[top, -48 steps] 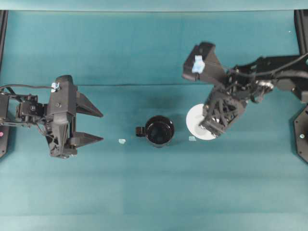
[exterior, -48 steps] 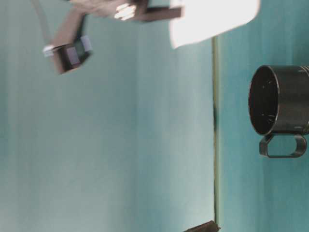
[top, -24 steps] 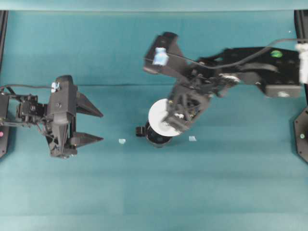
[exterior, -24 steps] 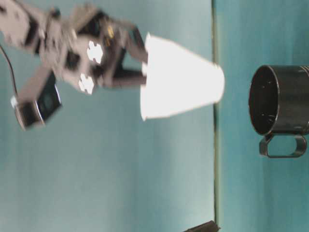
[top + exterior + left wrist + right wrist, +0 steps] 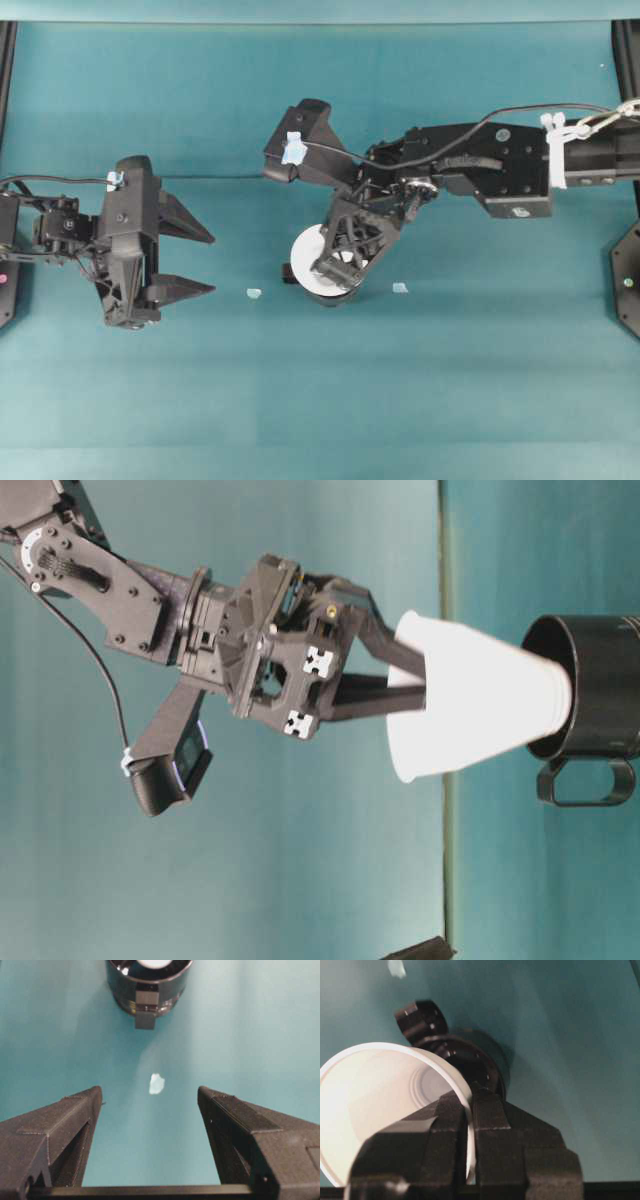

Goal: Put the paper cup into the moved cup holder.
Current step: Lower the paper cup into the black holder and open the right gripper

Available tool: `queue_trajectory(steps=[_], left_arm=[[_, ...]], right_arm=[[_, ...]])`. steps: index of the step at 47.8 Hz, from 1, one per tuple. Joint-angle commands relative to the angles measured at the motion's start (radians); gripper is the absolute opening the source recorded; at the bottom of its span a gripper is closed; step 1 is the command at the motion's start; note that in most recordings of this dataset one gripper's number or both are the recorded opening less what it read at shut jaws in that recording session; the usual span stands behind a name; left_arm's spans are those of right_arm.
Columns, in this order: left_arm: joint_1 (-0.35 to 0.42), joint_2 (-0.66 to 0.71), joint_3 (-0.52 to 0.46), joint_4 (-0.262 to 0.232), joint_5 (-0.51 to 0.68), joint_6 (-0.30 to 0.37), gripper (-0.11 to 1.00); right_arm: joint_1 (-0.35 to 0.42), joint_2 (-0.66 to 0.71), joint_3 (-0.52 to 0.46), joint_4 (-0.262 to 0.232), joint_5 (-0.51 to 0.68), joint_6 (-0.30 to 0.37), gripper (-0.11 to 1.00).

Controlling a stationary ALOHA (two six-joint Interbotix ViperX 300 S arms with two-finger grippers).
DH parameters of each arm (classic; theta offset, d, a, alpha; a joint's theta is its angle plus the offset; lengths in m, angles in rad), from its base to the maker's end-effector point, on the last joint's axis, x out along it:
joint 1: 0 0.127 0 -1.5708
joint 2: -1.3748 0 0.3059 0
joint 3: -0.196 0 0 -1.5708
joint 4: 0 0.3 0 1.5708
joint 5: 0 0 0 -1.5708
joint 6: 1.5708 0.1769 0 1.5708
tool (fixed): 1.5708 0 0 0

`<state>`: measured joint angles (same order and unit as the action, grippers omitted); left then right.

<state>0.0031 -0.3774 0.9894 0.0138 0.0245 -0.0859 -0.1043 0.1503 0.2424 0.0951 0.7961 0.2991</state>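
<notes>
Just over the cup holder (image 5: pixel 330 292), the right gripper (image 5: pixel 338 268) pinches the rim wall of the paper cup (image 5: pixel 308 262), one finger inside and one outside, with the cup tilted and its narrow base at the holder's mouth; the table-level view shows the base (image 5: pixel 555 695) overlapping the black rim (image 5: pixel 535 645), though whether it touches cannot be told. At the left of the overhead view the left gripper (image 5: pixel 188 259) sits with its jaws spread wide and nothing between them, well apart from the holder, whose small handle (image 5: pixel 145 1014) points toward it. Open teal table (image 5: pixel 320 400) lies in front of and behind the holder and out to the table edges. Counted: one paper cup, one cup holder, two grippers, and two pale scraps (image 5: pixel 254 294) (image 5: pixel 400 288), one on each side of the holder.
</notes>
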Motion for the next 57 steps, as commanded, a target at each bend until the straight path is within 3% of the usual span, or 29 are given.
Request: queue_trajectory(steps=[1,48,57], left_arm=[[-0.002,-0.006,-0.014,0.002,-0.005,-0.002,0.77],[0.002,-0.002,-0.014,0.002,-0.005,-0.002,0.77],[0.003,0.000,-0.014,0.002,-0.005,-0.002,0.77]], right_arm=[[0.003,-0.006,0.002,-0.014,-0.017,-0.011,0.03],[0.005,0.014,0.034,-0.018,-0.055,-0.015,0.03],[0.005,0.015,0.035,-0.018,-0.054,-0.015,0.10]])
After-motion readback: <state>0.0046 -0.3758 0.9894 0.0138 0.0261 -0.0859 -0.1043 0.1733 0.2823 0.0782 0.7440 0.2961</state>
